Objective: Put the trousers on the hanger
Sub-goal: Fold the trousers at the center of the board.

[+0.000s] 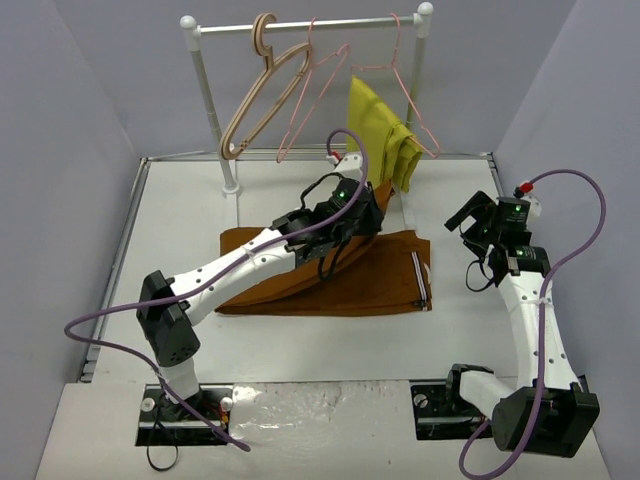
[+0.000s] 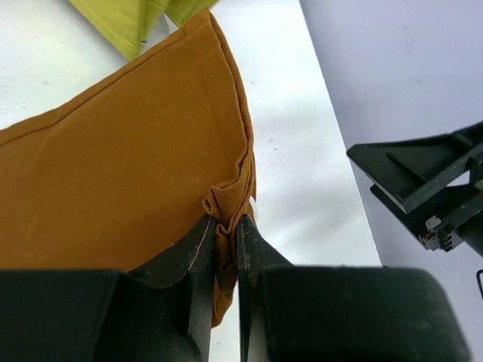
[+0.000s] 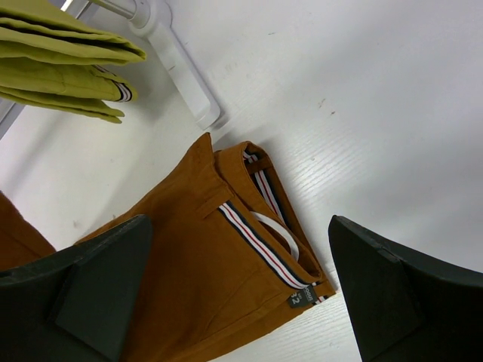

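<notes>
The rust-brown trousers (image 1: 300,285) lie folded on the table, their striped waistband (image 1: 424,278) to the right. My left gripper (image 1: 374,214) is shut on a bunched edge of the trousers (image 2: 113,166) and holds that edge lifted; the cloth is pinched between the fingers (image 2: 198,249). My right gripper (image 1: 474,224) is open and empty, hovering to the right of the waistband (image 3: 260,241), which shows between its fingers (image 3: 90,286). An empty pink wire hanger (image 1: 312,40) hangs on the rail. A second pink hanger (image 1: 415,110) carries a mustard-yellow garment (image 1: 378,130).
A white clothes rail (image 1: 300,24) on two posts stands at the back of the table. A beige wooden hanger (image 1: 262,90) hangs at its left. The right post's foot (image 3: 181,68) is close to the waistband. Grey walls enclose the table on three sides.
</notes>
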